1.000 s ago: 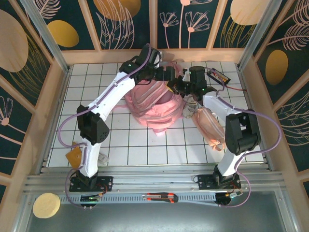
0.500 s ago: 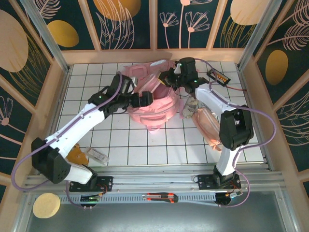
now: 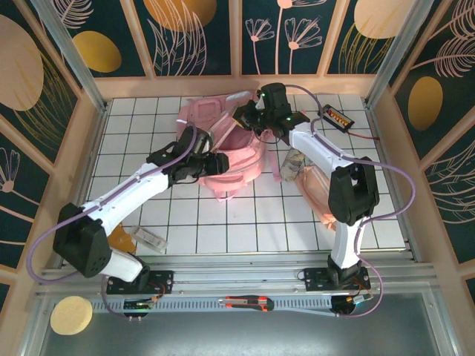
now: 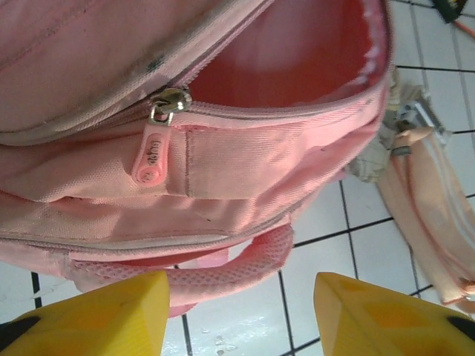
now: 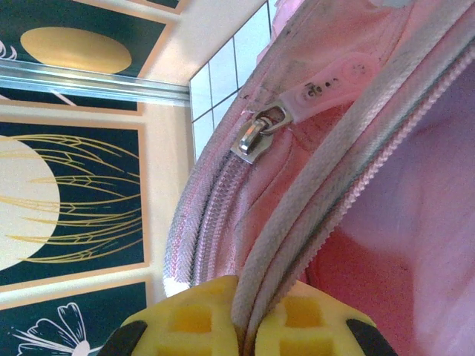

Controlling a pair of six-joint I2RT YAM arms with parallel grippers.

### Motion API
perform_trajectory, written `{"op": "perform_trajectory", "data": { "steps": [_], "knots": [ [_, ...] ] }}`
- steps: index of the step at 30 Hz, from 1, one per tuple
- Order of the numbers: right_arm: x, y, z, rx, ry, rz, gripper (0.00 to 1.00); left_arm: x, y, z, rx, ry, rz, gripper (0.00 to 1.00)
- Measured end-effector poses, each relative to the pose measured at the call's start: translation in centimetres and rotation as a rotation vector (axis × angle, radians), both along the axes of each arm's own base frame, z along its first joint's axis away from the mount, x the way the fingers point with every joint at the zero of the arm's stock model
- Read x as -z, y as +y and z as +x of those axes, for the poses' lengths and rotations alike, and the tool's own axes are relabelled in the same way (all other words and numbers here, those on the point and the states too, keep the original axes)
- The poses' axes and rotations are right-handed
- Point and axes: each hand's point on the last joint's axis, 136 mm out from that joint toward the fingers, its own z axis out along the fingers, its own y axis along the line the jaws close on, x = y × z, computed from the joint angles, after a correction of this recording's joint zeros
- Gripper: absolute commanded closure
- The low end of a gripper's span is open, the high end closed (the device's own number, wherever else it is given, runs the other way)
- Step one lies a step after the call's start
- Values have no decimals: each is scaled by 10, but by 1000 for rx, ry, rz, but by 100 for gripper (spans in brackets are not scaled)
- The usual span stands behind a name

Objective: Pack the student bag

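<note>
The student bag (image 3: pixel 231 152), a large pink backpack, lies at the back middle of the tiled table with its main compartment gaping. My right gripper (image 3: pixel 245 119) is shut on the zipper edge of the opening (image 5: pixel 297 215), fabric pinched between its yellow pads (image 5: pixel 193 319); a metal zipper pull (image 5: pixel 256 133) hangs just above. My left gripper (image 3: pixel 221 162) stands open at the bag's near left side. In the left wrist view its fingers (image 4: pixel 96 311) flank bare tile, just short of the pink mesh handle (image 4: pixel 223 271). The bag's pinkish-red inside (image 4: pixel 297 52) shows above another zipper pull (image 4: pixel 167 104).
A slim pale-pink pouch (image 3: pixel 323 193) and a small grey bundle (image 3: pixel 291 167) lie right of the bag. A black and orange device (image 3: pixel 335 116) sits at the back right. An orange piece (image 3: pixel 115 239) and a clear item (image 3: pixel 152 239) lie front left. A box cutter (image 3: pixel 249 302) rests on the front rail.
My left arm swung from over the bag's back down to its near left side. My right gripper moved back and left, holding the bag's edge, and the bag now lies open.
</note>
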Motion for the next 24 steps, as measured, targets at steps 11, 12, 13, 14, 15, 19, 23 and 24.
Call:
{"op": "perform_trajectory", "data": {
  "steps": [11,12,13,14,15,19,23,24],
  "knots": [
    [-1,0,0,4,7,-8,100,9,5,28,-26,-46,129,54],
    [-1,0,0,4,9,-9,100,7,4,31,-25,-53,135,55],
    [-1,0,1,4,10,-10,100,6,3,35,-25,-59,142,55],
    [-2,1,1,4,13,-11,100,6,2,38,-23,-65,148,55],
    [-2,1,1,4,14,-12,100,7,1,40,-20,-66,156,55],
    [-4,1,2,4,19,-15,100,12,2,44,-9,-62,186,55],
    [-3,1,2,4,24,-18,100,16,7,45,-9,-57,221,55],
    [-3,2,3,4,24,-18,100,17,9,45,-7,-57,229,55]
  ]
}}
